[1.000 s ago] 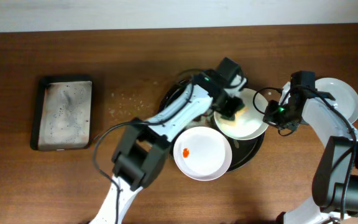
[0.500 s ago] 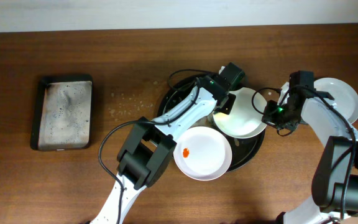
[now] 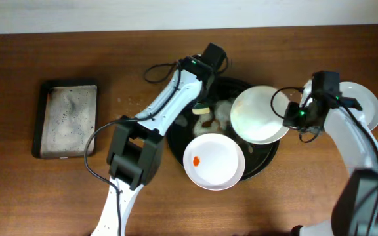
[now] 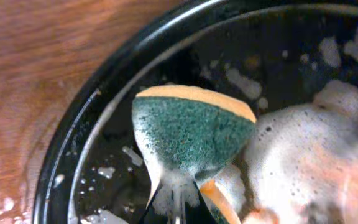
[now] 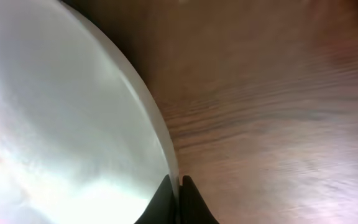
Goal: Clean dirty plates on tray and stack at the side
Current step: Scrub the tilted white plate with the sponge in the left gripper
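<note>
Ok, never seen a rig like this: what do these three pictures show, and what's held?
Two robot arms work at a wooden table. One picture looks down from above; the others come from a camera on each wrist. The left gripper pinches a green-and-yellow sponge over the foamy round tray. The right gripper holds a white plate by its rim. A second plate, smeared orange, lies at the tray's front edge; a third plate sits on the table, far right. A rectangular tray lies far left.

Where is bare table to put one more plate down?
Free: the wood between the rectangular tray and the left arm, and the wood nearer the robot than that tray. Crowded: the round tray and rightward, with plates.
</note>
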